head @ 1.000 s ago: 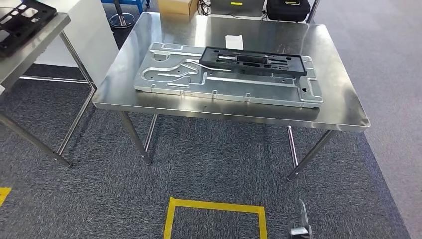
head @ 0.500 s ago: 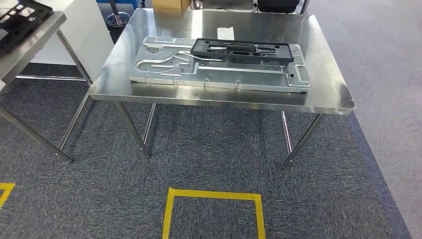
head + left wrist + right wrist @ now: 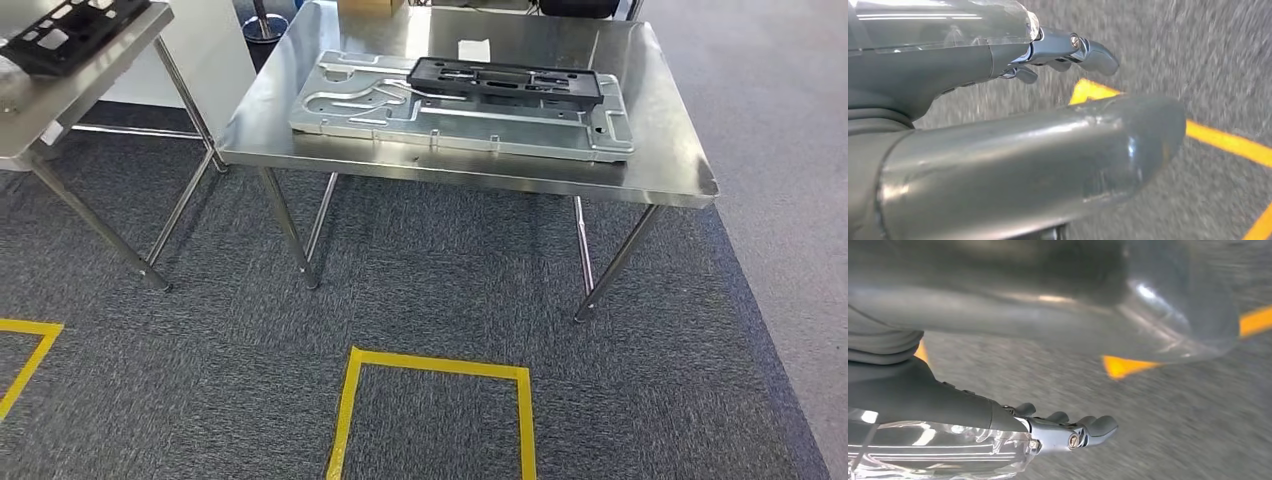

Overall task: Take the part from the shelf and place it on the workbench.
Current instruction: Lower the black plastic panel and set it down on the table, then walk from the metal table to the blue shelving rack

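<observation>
A long black plastic part (image 3: 505,80) lies on a large pressed metal plate (image 3: 460,120) on the steel workbench (image 3: 665,165), at the far side of the head view. A second black part (image 3: 75,25) lies on the steel table (image 3: 40,100) at the upper left. My left hand (image 3: 938,75) hangs over the carpet, its fingers (image 3: 1068,47) stretched out and apart from the thumb, holding nothing. My right hand (image 3: 948,405) hangs the same way with its fingers (image 3: 1093,427) extended and nothing in it.
A yellow tape square (image 3: 435,362) marks the grey carpet in front of the workbench, and another tape corner (image 3: 30,345) lies at the left. A white slip (image 3: 473,49) sits on the workbench's far part. Table legs (image 3: 290,225) stand between the two tables.
The whole head picture has shifted: the camera moved, so the workbench sits higher and the left table shows more. A bit of my right hand at the bottom edge has left the picture.
</observation>
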`<state>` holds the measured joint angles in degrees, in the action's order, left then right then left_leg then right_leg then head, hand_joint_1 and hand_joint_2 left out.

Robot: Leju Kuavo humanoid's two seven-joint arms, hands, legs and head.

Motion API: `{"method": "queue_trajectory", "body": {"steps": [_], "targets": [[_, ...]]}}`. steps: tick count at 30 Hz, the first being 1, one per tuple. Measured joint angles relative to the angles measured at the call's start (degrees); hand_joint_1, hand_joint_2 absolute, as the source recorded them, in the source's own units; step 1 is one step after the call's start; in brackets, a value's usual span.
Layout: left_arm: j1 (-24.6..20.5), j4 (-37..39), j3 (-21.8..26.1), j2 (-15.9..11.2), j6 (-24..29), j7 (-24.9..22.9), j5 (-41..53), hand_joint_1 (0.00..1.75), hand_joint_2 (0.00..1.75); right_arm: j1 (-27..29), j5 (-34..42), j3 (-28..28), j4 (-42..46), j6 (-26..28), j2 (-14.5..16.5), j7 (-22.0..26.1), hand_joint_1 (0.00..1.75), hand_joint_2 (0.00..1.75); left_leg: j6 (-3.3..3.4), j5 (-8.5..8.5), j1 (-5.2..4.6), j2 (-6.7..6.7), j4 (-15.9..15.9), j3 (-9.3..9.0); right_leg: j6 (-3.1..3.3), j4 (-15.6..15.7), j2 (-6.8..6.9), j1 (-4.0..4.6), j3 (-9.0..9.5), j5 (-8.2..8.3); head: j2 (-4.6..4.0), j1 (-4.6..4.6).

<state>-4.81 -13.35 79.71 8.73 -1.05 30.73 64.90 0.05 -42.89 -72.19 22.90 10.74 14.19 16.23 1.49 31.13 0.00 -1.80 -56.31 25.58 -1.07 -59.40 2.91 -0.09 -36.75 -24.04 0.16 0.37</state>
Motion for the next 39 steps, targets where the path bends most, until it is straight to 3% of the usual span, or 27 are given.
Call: {"method": "queue_trajectory", "body": {"steps": [2, 4, 5, 7, 9, 11, 14, 15, 17, 19, 20, 21, 22, 23, 25, 27, 29, 31, 33, 35, 36, 37, 39], "targets": [[0.2, -0.1, -0.5, 0.6, 0.3, 0.2, 0.8, 0.0, 0.0, -0.3, -0.5, -0.5, -1.7, 0.3, -0.6, -1.9, 0.0, 0.0, 0.75, -1.24, 0.17, 0.53, 0.2, 1.0, -0.76, -4.4, -1.25, -0.26, -1.68, -3.87, -0.01, 0.14], [0.2, -0.3, -0.8, 1.0, 0.4, 0.2, 1.1, 0.0, 0.0, -0.4, -0.9, -0.8, -2.9, 0.3, -1.0, -3.0, 0.0, 0.0, 0.99, -2.05, 0.13, 1.15, 0.2, 2.12, -1.14, -10.8, -2.12, -0.43, -3.6, -8.33, 0.0, 0.27], [0.3, -0.3, -1.0, 1.1, 0.3, 0.2, 1.3, 0.0, 0.0, -0.5, -1.3, -0.9, -3.5, 0.2, -1.1, -3.9, 0.0, 0.0, 0.96, -2.43, 0.12, 1.61, 0.1, 2.68, -1.22, -12.7, -2.27, -0.5, -3.71, -9.35, 0.0, 0.27], [0.5, -0.4, -1.2, 1.3, 0.2, 0.1, 1.6, 0.0, 0.0, -0.7, -2.5, -1.0, -4.6, -0.5, -1.5, -6.0, 0.0, 0.0, 0.75, -3.12, 0.13, 2.65, -0.2, 3.61, -1.1, -11.0, -2.57, -0.6, -0.95, -8.42, 0.01, 0.28], [0.7, -0.4, -1.4, 1.4, 0.2, -0.1, 1.9, 0.0, 0.0, -0.7, -3.7, -1.0, -5.2, -1.6, -1.8, -7.4, 0.0, 0.0, 0.39, -3.6, 0.1, 3.59, -0.4, 4.17, -0.49, -3.0, -4.3, -0.64, 4.58, -5.76, 0.0, 0.27], [0.6, -0.4, -1.5, 1.5, 0.2, -0.3, 1.9, 0.0, 0.0, -0.7, -4.5, -0.9, -5.7, -2.5, -2.1, -7.9, 0.0, 0.0, -0.18, -4.05, 0.06, 4.37, -0.7, 4.81, 0.05, 2.3, -5.86, -0.57, 7.56, -4.85, 0.0, 0.24], [0.7, -0.5, -1.6, 1.5, 0.2, -0.5, 2.0, 0.0, 0.0, -0.8, -4.9, -0.9, -6.3, -3.0, -2.2, -8.2, 0.0, 0.0, -1.24, -4.48, 0.21, 5.45, -0.9, 5.46, 0.75, 3.2, -4.87, -0.54, 7.64, -4.65, 0.01, 0.22], [0.7, -0.5, -1.6, 1.5, 0.3, -0.7, 2.0, 0.0, 0.0, -0.9, -5.0, -0.8, -6.5, -3.2, -2.2, -8.3, 0.0, 0.0, -1.54, -3.96, 0.21, 5.16, -1.6, 5.8, 1.11, 3.5, -4.3, -0.64, 7.69, -4.44, 0.0, 0.12], [0.8, -0.5, -1.6, 1.4, 0.4, -1.8, 2.3, 0.0, 0.0, -0.9, -6.0, -0.7, -6.7, -4.3, -2.3, -8.5, 0.0, 0.0, -1.98, -0.95, 0.28, 3.76, -6.1, 7.86, 1.75, 3.8, -2.97, -0.75, 7.64, -4.1, 0.0, -0.28], [0.8, -0.5, -1.8, 1.4, 0.9, -3.7, 2.8, 0.0, 0.0, -0.8, -7.6, -0.2, -6.9, -5.7, -2.5, -8.7, 0.0, 0.0, -2.37, 2.75, 0.42, 2.72, -13.7, 11.15, 2.0, 3.7, -1.68, -0.54, 7.29, -4.05, 0.0, -0.58], [0.9, -0.5, -1.8, 1.4, 1.2, -5.0, 3.1, 0.0, 0.0, -0.7, -8.7, 0.2, -7.0, -6.3, -2.5, -8.9, 0.0, 0.0, -2.52, 3.55, 0.49, 2.53, -16.3, 12.18, 2.02, 3.5, -1.03, -0.45, 7.1, -4.06, -0.01, -0.58], [1.1, -0.5, -1.9, 1.3, 1.5, -6.3, 3.3, 0.0, 0.0, -0.7, -9.7, 0.7, -7.2, -6.7, -2.6, -9.2, 0.0, 0.0, -2.61, 3.28, 0.56, 2.38, -17.0, 12.23, 2.03, 3.3, -0.44, -0.4, 6.92, -4.08, -0.01, -0.58], [1.3, -0.5, -2.0, 1.3, 1.9, -7.5, 3.6, 0.0, 0.0, -0.8, -10.9, 1.2, -7.3, -7.0, -2.7, -9.5, 0.0, 0.0, -2.64, 2.05, 0.61, 2.14, -15.4, 11.2, 2.02, 3.1, 0.11, -0.38, 6.77, -4.11, -0.01, -0.59], [1.4, -0.5, -2.0, 1.3, 2.2, -8.6, 3.8, 0.0, 0.0, -0.8, -11.9, 1.7, -7.4, -7.2, -2.8, -9.9, 0.0, 0.0, -2.56, 0.23, 0.64, 1.59, -11.9, 9.21, 1.96, 2.8, 0.6, -0.36, 6.67, -4.17, 0.0, -0.6], [1.3, -0.5, -2.1, 1.1, 2.7, -10.2, 4.1, 0.0, 0.0, -0.8, -13.8, 2.9, -7.6, -7.6, -2.9, -10.8, 0.0, 0.0, -2.03, -2.02, 0.41, -0.66, -4.5, 5.4, 1.64, 2.2, 1.47, -0.16, 6.53, -4.39, 0.0, -0.57], [1.2, -0.5, -2.3, 1.0, 3.1, -11.3, 4.9, 0.0, 0.0, -0.8, -15.0, 3.9, -7.9, -8.1, -3.1, -11.9, 0.0, 0.0, -1.25, -2.25, 0.09, -1.79, -1.6, 4.26, 1.13, 1.9, 2.31, 0.09, 6.48, -4.5, 0.0, -0.45], [1.5, -0.5, -2.7, 0.8, 3.4, -11.5, 6.5, 0.0, 0.0, -1.0, -15.5, 4.5, -8.1, -8.6, -3.2, -12.8, 0.0, 0.0, -0.5, -2.66, 0.09, -0.79, -1.4, 4.48, 0.48, 1.9, 2.8, 0.12, 6.56, -4.52, 0.0, -0.38], [1.8, -0.5, -3.6, 0.6, 3.5, -11.0, 8.2, 0.0, 0.0, -1.0, -15.8, 4.8, -8.2, -9.2, -3.3, -13.4, 0.0, 0.0, 0.26, -3.33, 0.31, 0.12, -1.0, 4.63, -0.25, 0.2, 1.02, -0.07, 5.92, -6.14, 0.0, -0.27], [1.8, -0.5, -4.7, 0.5, 3.5, -10.2, 9.3, 0.0, 0.0, -0.9, -16.2, 4.9, -8.4, -9.8, -3.5, -13.9, 0.0, 0.0, 0.78, -3.93, 0.41, 1.08, -0.9, 5.13, -0.69, -5.8, -1.57, -0.31, 3.26, -10.23, 0.0, -0.09], [1.8, -0.5, -5.5, 0.5, 3.5, -9.7, 10.0, 0.0, 0.0, -0.9, -16.5, 5.0, -8.6, -10.3, -3.7, -14.2, 0.0, 0.0, 0.92, -4.32, 0.36, 2.28, -1.0, 5.74, -0.78, -12.8, -2.41, -0.41, 0.19, -13.29, 0.0, -0.04], [1.9, -0.5, -5.8, 0.5, 3.5, -9.5, 10.2, 0.0, 0.0, -0.9, -16.5, 5.0, -8.7, -10.4, -3.8, -14.3, 0.0, 0.0, 0.89, -4.44, 0.35, 2.92, -1.0, 5.92, -0.75, -14.0, -2.53, -0.44, -0.28, -13.16, 0.0, -0.03], [1.9, -0.5, -6.0, 0.5, 3.5, -9.5, 10.3, 0.0, 0.0, -0.9, -16.6, 5.0, -8.7, -10.5, -3.8, -14.4, 0.0, 0.0, 0.81, -4.54, 0.35, 3.6, -1.1, 6.01, -0.66, -13.0, -2.67, -0.49, 0.34, -11.91, 0.0, -0.03], [2.0, -0.5, -6.5, 0.5, 3.5, -9.4, 10.3, 0.0, 0.0, -0.9, -16.7, 5.0, -8.8, -10.6, -4.0, -14.4, 0.0, 0.0, 0.61, -4.67, 0.38, 4.96, -1.3, 6.07, -0.22, -5.6, -4.05, -0.59, 4.09, -7.8, 0.0, -0.02]]}}
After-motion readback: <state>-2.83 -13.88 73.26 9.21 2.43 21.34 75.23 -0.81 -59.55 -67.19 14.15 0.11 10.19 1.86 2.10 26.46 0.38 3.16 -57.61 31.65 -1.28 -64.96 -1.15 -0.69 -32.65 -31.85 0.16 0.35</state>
